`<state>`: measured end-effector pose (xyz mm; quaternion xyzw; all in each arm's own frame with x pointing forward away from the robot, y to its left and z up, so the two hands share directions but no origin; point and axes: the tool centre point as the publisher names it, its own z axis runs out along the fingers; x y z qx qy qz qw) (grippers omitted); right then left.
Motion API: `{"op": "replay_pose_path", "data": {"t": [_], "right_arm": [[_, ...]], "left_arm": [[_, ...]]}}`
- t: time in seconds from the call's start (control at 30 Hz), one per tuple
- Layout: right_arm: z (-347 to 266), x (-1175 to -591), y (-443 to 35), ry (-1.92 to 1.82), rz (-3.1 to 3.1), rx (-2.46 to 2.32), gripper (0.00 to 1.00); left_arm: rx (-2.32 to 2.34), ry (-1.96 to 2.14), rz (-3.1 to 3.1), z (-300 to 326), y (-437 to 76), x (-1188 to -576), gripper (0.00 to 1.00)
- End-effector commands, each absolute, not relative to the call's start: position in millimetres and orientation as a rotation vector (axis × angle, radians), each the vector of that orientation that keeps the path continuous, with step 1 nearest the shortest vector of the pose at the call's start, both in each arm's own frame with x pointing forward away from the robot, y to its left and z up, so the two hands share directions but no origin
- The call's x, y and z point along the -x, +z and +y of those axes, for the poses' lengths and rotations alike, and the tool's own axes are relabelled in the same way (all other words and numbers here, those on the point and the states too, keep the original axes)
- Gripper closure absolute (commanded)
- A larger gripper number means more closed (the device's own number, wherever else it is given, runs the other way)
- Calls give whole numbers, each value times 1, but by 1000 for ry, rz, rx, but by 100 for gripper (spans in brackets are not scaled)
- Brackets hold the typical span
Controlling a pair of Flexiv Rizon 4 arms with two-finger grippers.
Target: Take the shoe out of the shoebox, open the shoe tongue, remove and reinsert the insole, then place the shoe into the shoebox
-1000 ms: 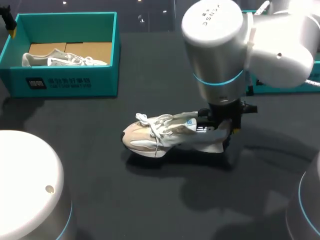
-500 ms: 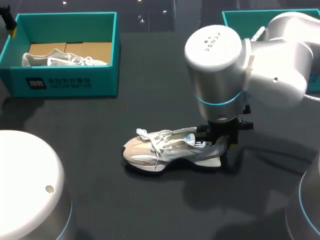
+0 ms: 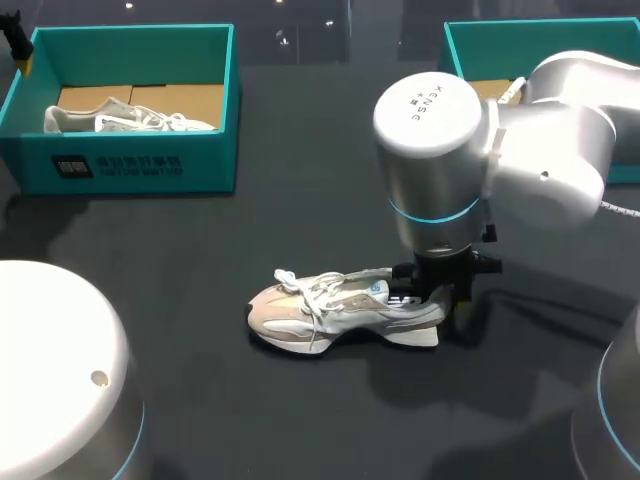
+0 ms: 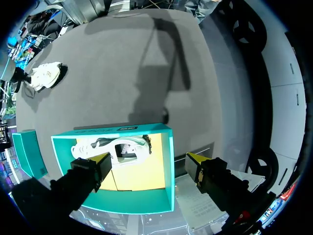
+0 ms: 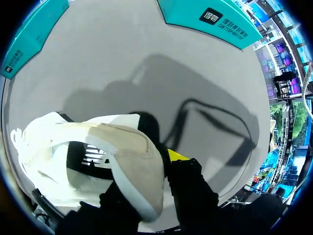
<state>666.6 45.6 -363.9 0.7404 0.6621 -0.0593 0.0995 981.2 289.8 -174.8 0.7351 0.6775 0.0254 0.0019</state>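
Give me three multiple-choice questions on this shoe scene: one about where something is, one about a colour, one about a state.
1. Where is the beige shoe?
A. in the left shoebox
B. on the table
C. in the right shoebox
2. What colour are the two shoeboxes?
A. teal
B. red
C. white
3. How is the left gripper?
A. open
B. shut on a shoe
C. shut on an insole

Answers:
1 B: its sole lies on the dark table.
2 A: the left shoebox and the right shoebox are both teal.
3 A: its yellow-tipped fingers stand wide apart above the box, touching nothing.
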Motion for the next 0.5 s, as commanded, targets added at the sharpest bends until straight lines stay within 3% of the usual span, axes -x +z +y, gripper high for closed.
{"op": "replay_pose_path", "data": {"t": [0.03,0.5], "right_arm": [[50,-670,-369,-192,1955,-2194,100],[52,-671,-381,-221,1975,-2215,100]], "left_arm": [[-2306,85,2124,290,-174,-979,0],[-2306,85,2124,290,-174,-979,0]]}}
